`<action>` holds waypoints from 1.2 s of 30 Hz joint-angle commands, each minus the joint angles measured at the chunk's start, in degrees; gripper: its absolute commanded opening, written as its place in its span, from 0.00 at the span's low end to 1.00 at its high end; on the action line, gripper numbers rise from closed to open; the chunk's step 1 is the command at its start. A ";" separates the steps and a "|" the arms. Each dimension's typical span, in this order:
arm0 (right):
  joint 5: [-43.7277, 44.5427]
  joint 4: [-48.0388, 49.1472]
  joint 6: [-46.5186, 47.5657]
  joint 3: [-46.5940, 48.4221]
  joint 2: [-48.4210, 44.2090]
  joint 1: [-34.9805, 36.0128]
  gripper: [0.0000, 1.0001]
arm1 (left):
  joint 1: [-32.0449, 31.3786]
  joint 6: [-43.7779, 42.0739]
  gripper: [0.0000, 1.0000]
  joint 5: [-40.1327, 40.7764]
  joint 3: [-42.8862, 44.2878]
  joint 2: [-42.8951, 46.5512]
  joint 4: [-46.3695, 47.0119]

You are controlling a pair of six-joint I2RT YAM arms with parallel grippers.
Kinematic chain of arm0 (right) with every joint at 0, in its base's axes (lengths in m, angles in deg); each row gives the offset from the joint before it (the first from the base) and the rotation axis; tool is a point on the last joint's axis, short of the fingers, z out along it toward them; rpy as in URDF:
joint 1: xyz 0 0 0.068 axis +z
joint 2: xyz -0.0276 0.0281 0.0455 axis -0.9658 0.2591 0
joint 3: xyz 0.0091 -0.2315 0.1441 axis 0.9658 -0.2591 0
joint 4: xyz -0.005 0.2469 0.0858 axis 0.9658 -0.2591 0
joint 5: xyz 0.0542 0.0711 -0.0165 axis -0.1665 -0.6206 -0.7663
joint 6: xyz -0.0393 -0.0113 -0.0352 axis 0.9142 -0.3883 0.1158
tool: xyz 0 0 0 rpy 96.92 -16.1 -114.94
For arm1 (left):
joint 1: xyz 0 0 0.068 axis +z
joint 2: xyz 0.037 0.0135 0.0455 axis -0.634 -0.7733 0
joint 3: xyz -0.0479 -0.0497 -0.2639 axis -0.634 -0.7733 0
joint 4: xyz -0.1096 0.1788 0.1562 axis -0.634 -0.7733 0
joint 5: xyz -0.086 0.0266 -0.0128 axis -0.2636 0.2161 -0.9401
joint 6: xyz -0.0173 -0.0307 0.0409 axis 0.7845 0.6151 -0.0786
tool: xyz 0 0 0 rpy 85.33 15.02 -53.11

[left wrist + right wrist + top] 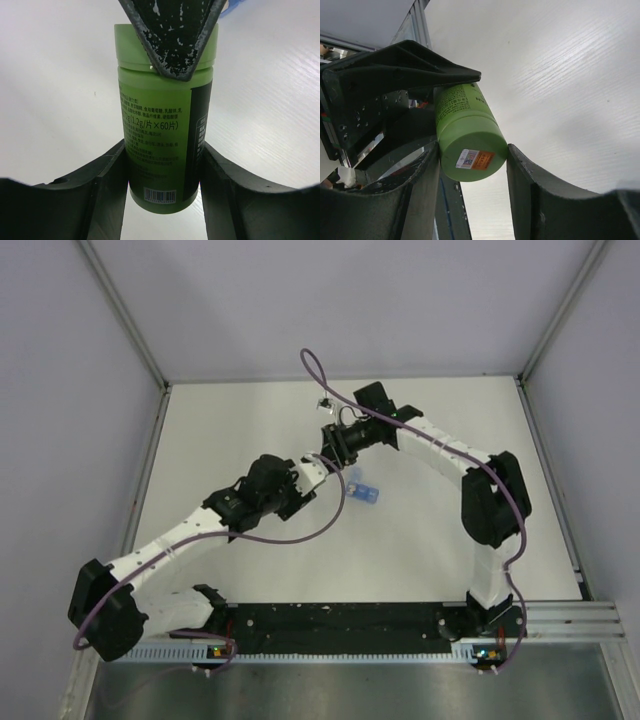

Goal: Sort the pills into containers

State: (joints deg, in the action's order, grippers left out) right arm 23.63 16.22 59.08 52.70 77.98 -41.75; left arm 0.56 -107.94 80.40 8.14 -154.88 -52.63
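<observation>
Above table (250, 420): left tool (162, 150), right tool (472, 150) clamp green bottle (155, 100); pill box (367, 493) on table.

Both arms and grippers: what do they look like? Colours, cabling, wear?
Left arm and right arm: white links, black joint housings, a purple cable looping along each. Left gripper's fingers are matte black, wedge-shaped; a right gripper finger shows white flecks.
</observation>
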 commanded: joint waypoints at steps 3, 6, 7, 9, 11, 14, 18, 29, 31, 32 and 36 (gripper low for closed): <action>-3.61 -3.76 6.19 -1.91 -9.63 0.52 0.49 | 0.90 2.53 0.00 -3.45 2.41 2.19 11.07; 0.42 -4.56 10.51 -3.41 -14.20 -0.10 0.57 | 2.31 4.11 0.00 -12.66 3.73 2.27 8.52; 2.27 -4.74 11.82 -4.11 -16.30 -0.10 0.60 | 2.75 4.63 0.00 -15.48 4.08 2.36 7.73; 4.73 -4.91 14.37 -5.34 -19.73 -0.10 0.64 | 3.71 5.60 0.00 -20.58 5.05 2.45 6.41; 6.32 -5.53 16.92 -6.22 -23.08 -0.10 0.67 | 4.68 6.04 0.00 -25.50 5.84 2.63 5.27; 7.38 -6.67 20.09 -7.19 -26.33 -0.10 0.74 | 5.65 6.31 0.00 -31.83 7.24 2.45 3.07; 8.08 -8.60 25.18 -7.63 -28.97 -0.01 0.76 | 6.00 5.08 0.00 -40.44 9.79 1.14 -1.49; 7.12 -16.34 40.05 -8.42 -32.40 2.97 0.78 | 6.09 2.79 0.00 -52.77 14.72 -1.50 -9.50; 6.16 -16.60 40.84 -9.21 -33.02 3.68 0.78 | 6.09 2.71 0.00 -53.12 14.81 -1.77 -9.68; 5.72 -16.60 41.10 -9.74 -33.28 3.94 0.78 | 6.09 2.71 0.00 -53.47 14.81 -1.94 -9.68; 4.92 -16.52 41.72 -11.06 -34.25 4.91 0.78 | 6.18 2.53 0.00 -54.26 14.81 -2.29 -9.85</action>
State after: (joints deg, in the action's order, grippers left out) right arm 30.91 0.26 97.65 42.21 46.39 -38.12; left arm 6.48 -104.24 30.22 20.33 -156.96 -63.43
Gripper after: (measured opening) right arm 0.779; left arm 0.570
